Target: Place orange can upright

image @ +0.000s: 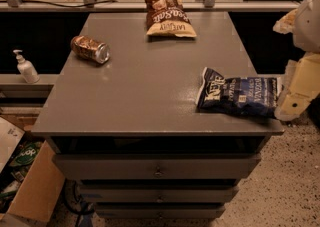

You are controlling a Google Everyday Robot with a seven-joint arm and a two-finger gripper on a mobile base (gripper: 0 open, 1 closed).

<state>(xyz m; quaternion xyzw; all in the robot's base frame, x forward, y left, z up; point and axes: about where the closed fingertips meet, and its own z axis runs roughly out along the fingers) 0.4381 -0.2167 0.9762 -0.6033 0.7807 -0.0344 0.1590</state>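
Note:
The orange can [90,49] lies on its side near the left edge of the grey cabinet top [150,86], with its silver end pointing right and toward the front. My gripper [298,91] is a pale shape at the far right edge of the view, beside the cabinet's right side and just past a blue chip bag. It is far from the can and holds nothing that I can see.
A brown chip bag [167,17] lies at the back middle of the top. A blue chip bag [240,96] lies at the right front. A pump bottle [25,67] stands on a ledge to the left. A cardboard box [30,186] sits on the floor at lower left.

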